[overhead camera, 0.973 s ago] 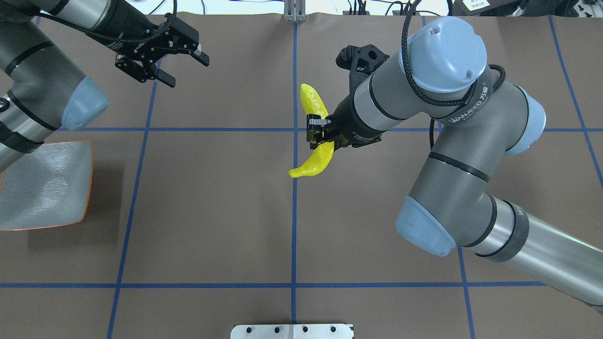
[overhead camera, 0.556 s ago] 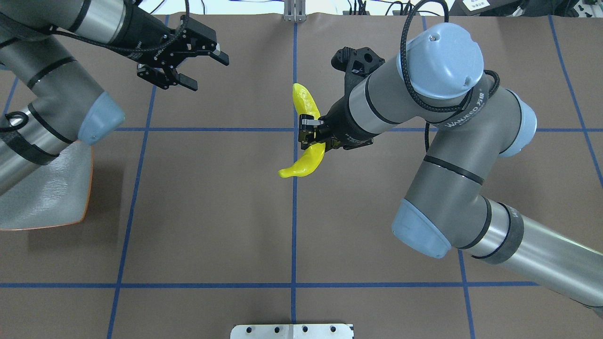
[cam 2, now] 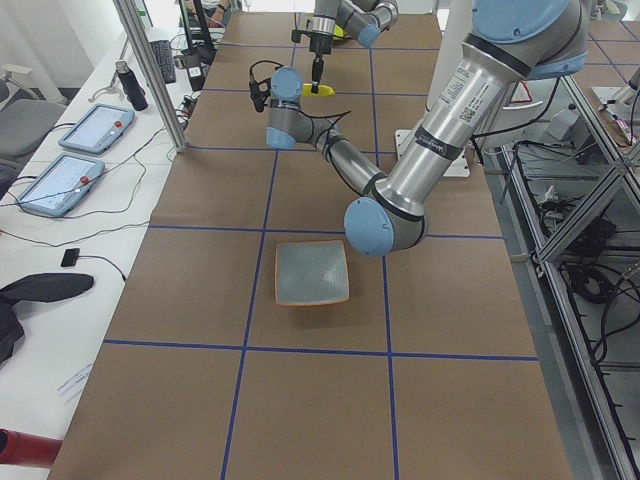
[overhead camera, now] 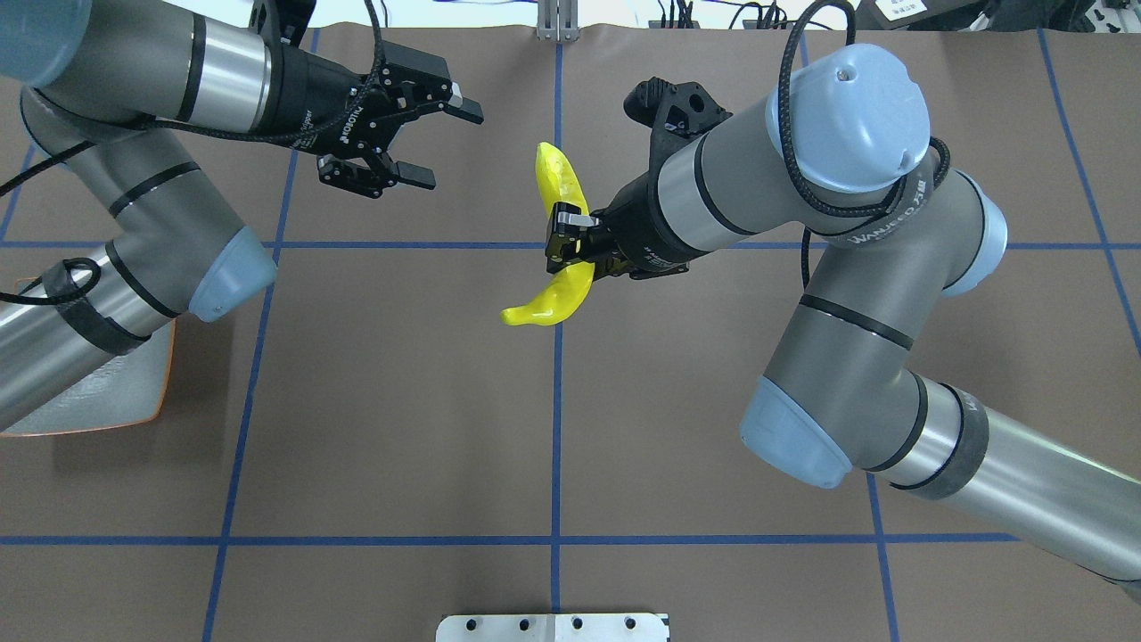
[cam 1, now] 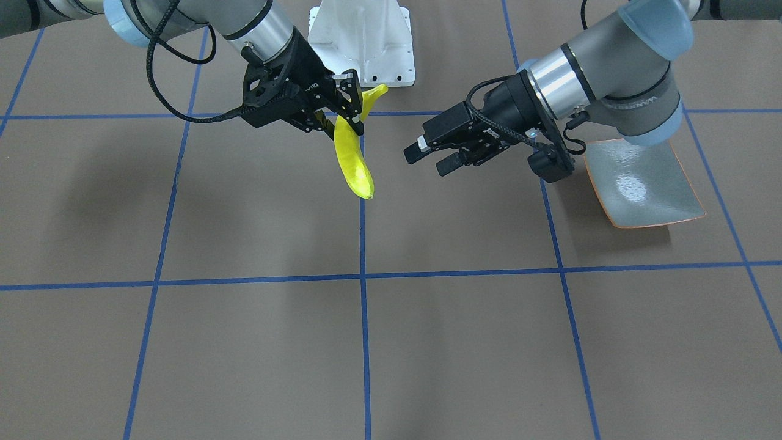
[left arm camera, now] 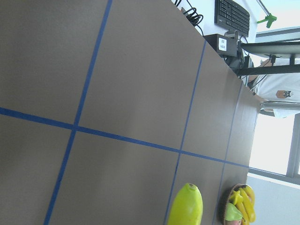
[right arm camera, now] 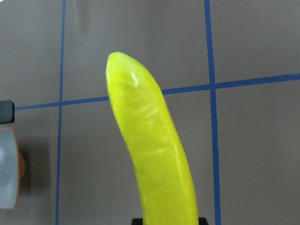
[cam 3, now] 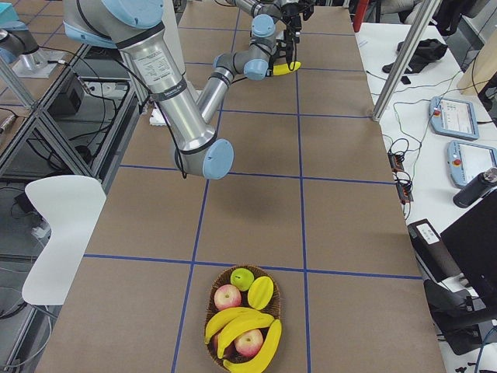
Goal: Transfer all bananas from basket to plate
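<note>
My right gripper [overhead camera: 566,242] is shut on the middle of a yellow banana [overhead camera: 554,178] and holds it above the table's centre line. In the front view that gripper [cam 1: 345,107] holds the banana [cam 1: 353,162] hanging tip down. The banana is in the middle of the right wrist view [right arm camera: 154,150]. My left gripper [overhead camera: 448,145] is open and empty, a short way to the banana's left, its jaws facing it; it also shows in the front view [cam 1: 427,156]. The grey-green plate [cam 1: 647,183] lies empty, partly under my left arm [overhead camera: 107,392]. More bananas [cam 3: 241,322] lie in the basket [cam 3: 213,289].
The wicker basket, at the table end on my right, also holds apples and other fruit. The white robot base [cam 1: 360,36] stands behind the banana. Blue tape lines cross the brown table. Tablets and cables lie on side benches.
My right gripper has carried the banana a little leftward. My left arm has swung right toward the banana with its gripper open, and now covers more of the plate.
</note>
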Tool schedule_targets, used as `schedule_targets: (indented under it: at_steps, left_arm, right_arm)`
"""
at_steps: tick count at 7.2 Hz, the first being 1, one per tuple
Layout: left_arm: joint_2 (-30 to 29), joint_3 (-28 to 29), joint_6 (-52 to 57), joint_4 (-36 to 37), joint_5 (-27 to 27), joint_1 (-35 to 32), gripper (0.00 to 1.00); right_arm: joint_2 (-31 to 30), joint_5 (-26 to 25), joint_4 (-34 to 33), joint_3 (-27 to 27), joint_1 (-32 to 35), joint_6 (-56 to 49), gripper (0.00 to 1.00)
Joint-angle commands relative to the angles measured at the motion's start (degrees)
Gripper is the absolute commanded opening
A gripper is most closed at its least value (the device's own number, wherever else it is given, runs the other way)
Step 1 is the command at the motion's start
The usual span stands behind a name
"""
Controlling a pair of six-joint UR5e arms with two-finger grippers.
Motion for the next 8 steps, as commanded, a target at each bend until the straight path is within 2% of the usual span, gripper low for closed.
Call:
schedule_targets:
  at_steps: [1, 3, 5, 8]
  left_arm:
    - [-0.1, 0.01, -1.51, -2.3, 2.27, 2.0, 1.0]
    - [-0.98, 0.09, -1.07, -2.31, 7.69, 5.41, 0.99]
    - [-0.89, 0.36, 0.5, -2.3, 7.9, 5.96, 0.99]
    - [-0.98, 0.88, 4.12, -2.3, 7.98, 6.92, 0.97]
  right_arm:
    - [0.32, -0.01, 4.11, -0.97, 0.0, 2.24, 0.0]
    - [0.76, 0.69, 3.95, -1.15, -0.09, 2.33, 0.0]
    - [1.38, 3.66, 3.51, -1.24, -0.09, 1.98, 0.0]
    - [1.47, 5.26, 3.33, -1.5, -0.09, 1.71, 0.0]
